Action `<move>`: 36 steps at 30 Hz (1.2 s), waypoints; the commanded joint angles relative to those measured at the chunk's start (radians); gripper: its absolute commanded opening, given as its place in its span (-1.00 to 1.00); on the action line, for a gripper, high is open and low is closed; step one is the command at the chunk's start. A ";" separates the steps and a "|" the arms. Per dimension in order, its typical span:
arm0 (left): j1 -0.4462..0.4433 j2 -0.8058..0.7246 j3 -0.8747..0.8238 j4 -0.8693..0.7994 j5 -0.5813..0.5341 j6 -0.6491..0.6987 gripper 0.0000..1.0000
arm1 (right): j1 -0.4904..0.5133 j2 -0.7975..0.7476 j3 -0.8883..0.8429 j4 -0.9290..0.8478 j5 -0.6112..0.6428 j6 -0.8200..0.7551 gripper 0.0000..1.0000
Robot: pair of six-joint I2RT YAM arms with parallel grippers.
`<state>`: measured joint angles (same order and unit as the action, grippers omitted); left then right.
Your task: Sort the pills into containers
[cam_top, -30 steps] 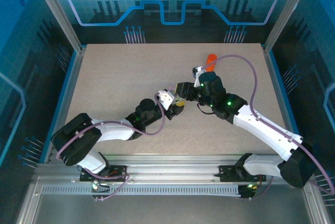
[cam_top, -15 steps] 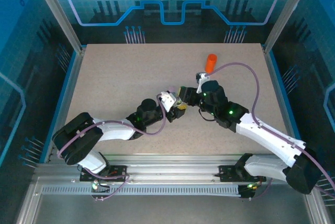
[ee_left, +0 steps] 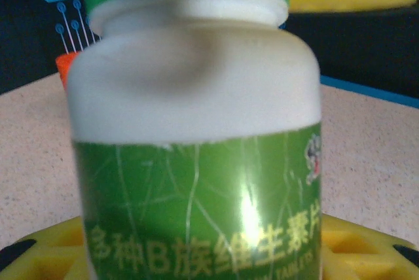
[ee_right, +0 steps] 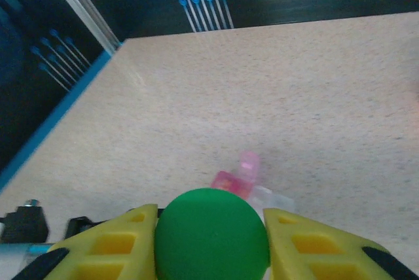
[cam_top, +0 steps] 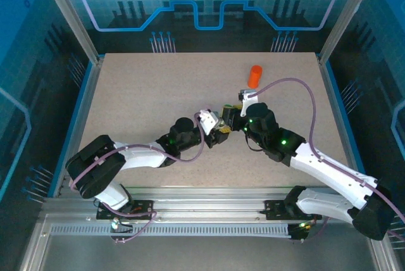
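Observation:
My left gripper [cam_top: 212, 130] is shut on a white bottle [ee_left: 196, 97] with a green label, gripping it low on the body between yellow fingers [ee_left: 357, 244]. The bottle's green cap [ee_right: 211, 234] sits between the yellow fingers [ee_right: 314, 244] of my right gripper [cam_top: 229, 119], which is shut on it from above. Both grippers meet over the middle of the table. Beyond the cap, the containers [ee_right: 243, 178] lie on the table: a pink-red compartment with a colourless one [ee_right: 275, 199] joined to it. No pills are in view.
An orange bottle [cam_top: 254, 76] stands at the back right of the speckled table [cam_top: 145, 94], and its orange edge [ee_left: 65, 67] peeks from behind the white bottle. Blue-lit walls and metal posts ring the table.
Both grippers, joined at the bottle, have shifted slightly right and toward the near edge. The right gripper has turned a little, and the orange bottle is still in view.

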<state>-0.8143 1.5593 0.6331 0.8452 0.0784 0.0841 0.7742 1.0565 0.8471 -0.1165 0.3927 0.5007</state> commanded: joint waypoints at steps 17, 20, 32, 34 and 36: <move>-0.037 0.002 0.000 0.037 -0.011 0.054 -1.00 | -0.090 -0.064 0.157 -0.309 -0.004 0.085 -0.08; -0.038 0.005 0.004 0.063 -0.053 0.055 -1.00 | -0.112 -0.067 0.149 -0.336 -0.081 0.171 0.19; -0.039 0.008 0.019 0.089 -0.130 0.045 -1.00 | -0.153 -0.091 0.053 -0.193 -0.310 0.423 0.19; -0.039 0.007 0.016 0.094 -0.130 0.042 -1.00 | -0.150 -0.077 0.055 -0.178 -0.319 0.433 0.17; -0.039 0.007 0.016 0.098 -0.127 0.040 -1.00 | -0.149 -0.066 0.049 -0.147 -0.321 0.439 0.14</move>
<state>-0.8490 1.5646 0.6331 0.8806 -0.0334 0.1139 0.6289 0.9771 0.9001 -0.3271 0.1108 0.8913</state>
